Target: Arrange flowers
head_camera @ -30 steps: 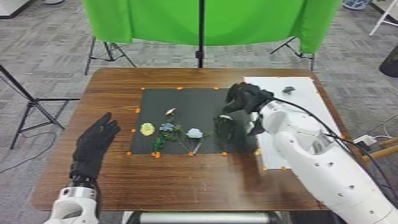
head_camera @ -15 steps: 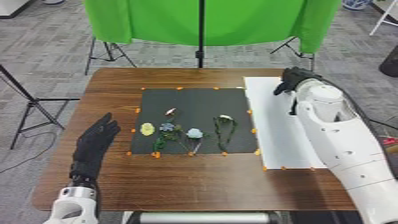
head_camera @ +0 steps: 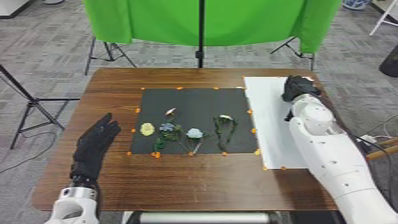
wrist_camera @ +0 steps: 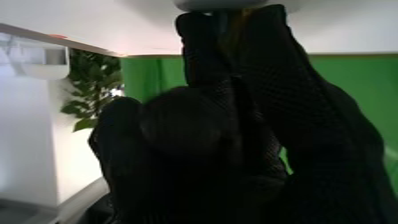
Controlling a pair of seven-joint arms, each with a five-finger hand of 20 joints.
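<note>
In the head view, my right hand (head_camera: pixel 300 88) is over the far right part of the white sheet, covering what lies under it. In the right wrist view, a grey rounded thing stands beyond my right hand (wrist_camera: pixel 302 100); whether they touch I cannot tell. My left hand (head_camera: pixel 98 135) is held up left of the dark mat, fingers straight and holding nothing. On the mat lie a yellow flower (head_camera: pixel 147 129), a blue flower (head_camera: pixel 166 127), a pale flower (head_camera: pixel 195 133), a small reddish-white bud (head_camera: pixel 171 112) and a white flower (head_camera: pixel 226 117) with long green stems.
The dark mat (head_camera: pixel 200 100) and the white sheet (head_camera: pixel 277 135) lie side by side on the brown table (head_camera: pixel 191 180), with orange markers along their edges. A green cloth (head_camera: pixel 209 22) on stands rises behind the table.
My right hand has gone from above the mat's right part to the right, over the white sheet's far end. The small green piece seen there earlier is now hidden. My left hand has stayed still.
</note>
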